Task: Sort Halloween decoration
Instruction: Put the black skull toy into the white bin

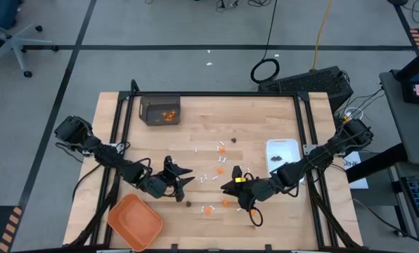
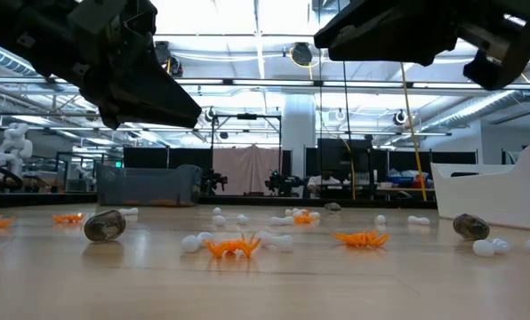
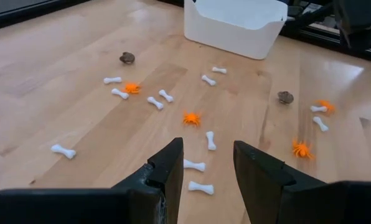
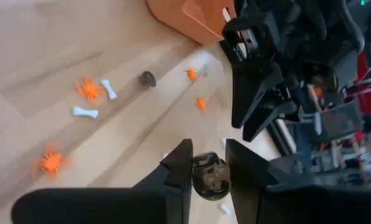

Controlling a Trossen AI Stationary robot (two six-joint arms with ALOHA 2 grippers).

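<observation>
At the near edge of the table [image 1: 195,119], toward the left, an orange tray [image 1: 133,219] is seen lying at an angle. Just beyond it the left gripper [image 1: 183,176] is held low above the wood, its fingers [image 3: 168,168] parted with nothing between them; white sticks [image 3: 201,186] are seen on the boards directly ahead of the gap. To the right, at about the same depth, the right gripper [image 1: 230,187] is positioned facing the left one. Its fingers [image 4: 180,168] are closed on a dark brown-black bit [image 4: 208,175], which is pinched between the tips and lifted clear of the table.

Between and around the two grippers the Halloween decoration is scattered loose over the middle of the table. Orange bits [image 2: 232,246], spider-shaped, are seen near the front, with another [image 2: 363,237] just right of them; a dark brown-black bit [image 2: 104,226] lies to the left and one more [image 2: 470,227] to the right. White sticks [image 1: 221,160] are strewn farther in, with an orange bit [image 1: 222,149] beside them.

Beyond the right gripper, a white rectangular dish [image 1: 282,156] is placed by the right edge, with dark pieces inside it. At the far left corner a dark bin [image 1: 159,110] is seen, holding several orange bits [image 1: 169,116].
</observation>
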